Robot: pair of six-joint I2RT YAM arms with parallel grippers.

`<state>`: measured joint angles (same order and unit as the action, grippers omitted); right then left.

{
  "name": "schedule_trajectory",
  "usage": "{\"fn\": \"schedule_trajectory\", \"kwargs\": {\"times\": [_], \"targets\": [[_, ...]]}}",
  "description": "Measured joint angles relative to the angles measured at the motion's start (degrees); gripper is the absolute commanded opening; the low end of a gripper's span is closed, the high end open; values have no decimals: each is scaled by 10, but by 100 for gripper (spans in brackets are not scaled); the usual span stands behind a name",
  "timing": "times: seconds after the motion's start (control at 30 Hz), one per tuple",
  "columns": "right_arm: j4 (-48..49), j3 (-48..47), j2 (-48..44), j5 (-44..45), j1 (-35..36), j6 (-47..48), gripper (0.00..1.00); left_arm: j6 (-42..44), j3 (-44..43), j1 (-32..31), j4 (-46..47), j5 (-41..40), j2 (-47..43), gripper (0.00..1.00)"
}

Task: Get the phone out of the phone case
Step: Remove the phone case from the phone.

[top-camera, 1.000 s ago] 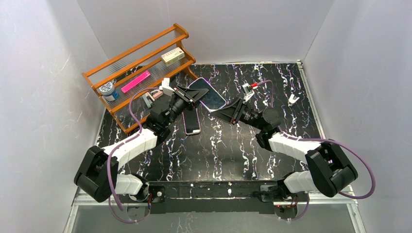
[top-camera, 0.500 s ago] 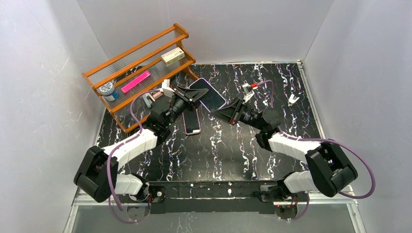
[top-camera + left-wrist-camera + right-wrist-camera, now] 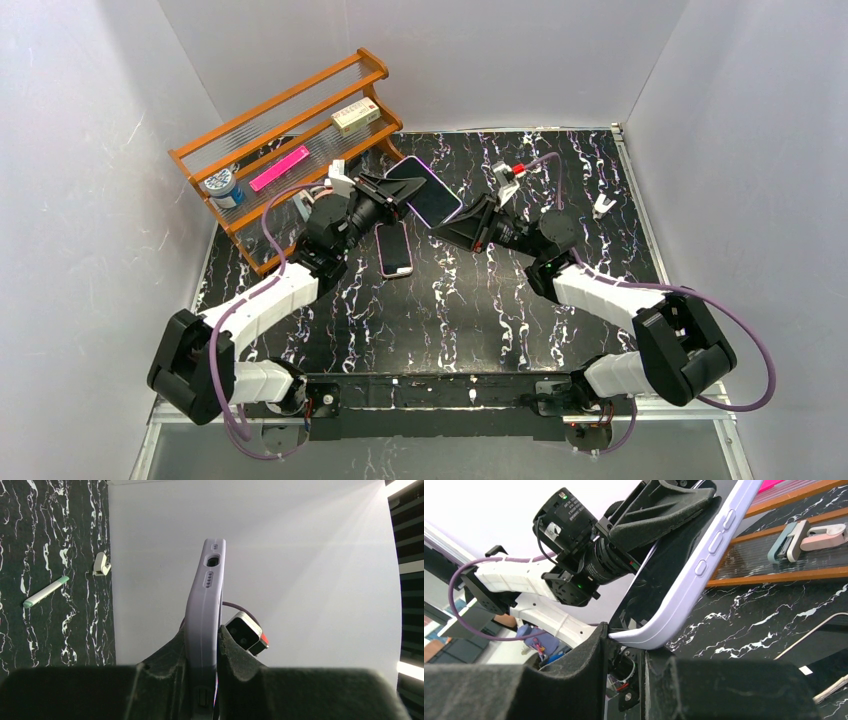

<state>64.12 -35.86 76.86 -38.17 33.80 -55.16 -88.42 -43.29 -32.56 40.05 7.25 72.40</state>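
1. The dark-screened phone in a soft lilac case (image 3: pixel 424 190) hangs above the black marbled bench (image 3: pixel 480 300), between both arms.
2. The left hand (image 3: pixel 392 192) pinches it front-to-back at its left edge; the right hand (image 3: pixel 447 222) pinches its near corner.
3. Its long axis runs away from the right hand, so peeling probably starts at that corner.

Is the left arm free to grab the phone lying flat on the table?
Probably not: the left gripper is shut on the purple cased phone, shared with the right gripper. The flat phone itself lies uncovered nearby.
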Motion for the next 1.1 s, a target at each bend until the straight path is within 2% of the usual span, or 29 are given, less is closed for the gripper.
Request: {"fn": "schedule_trajectory", "kwargs": {"times": [0.2, 0.4, 0.53, 0.7, 0.8, 1.1], "targets": [[-47, -21, 0, -39, -3, 67, 7, 14, -22, 5, -48, 3, -5, 0], [-136, -38, 0, -79, 2, 189, 8, 28, -38, 2, -100, 7, -5, 0], [-179, -42, -2, -85, 2, 233, 17, 60, -47, 5, -121, 12, -6, 0], [-232, -42, -18, -83, 3, 271, 39, 123, -54, 31, -139, 60, -8, 0], [-256, -40, -43, -83, -1, 286, 48, 171, -59, 55, -157, 106, -8, 0], [-320, -37, -124, -104, -7, 337, 61, 315, -125, 76, -193, 249, -6, 0]]}}
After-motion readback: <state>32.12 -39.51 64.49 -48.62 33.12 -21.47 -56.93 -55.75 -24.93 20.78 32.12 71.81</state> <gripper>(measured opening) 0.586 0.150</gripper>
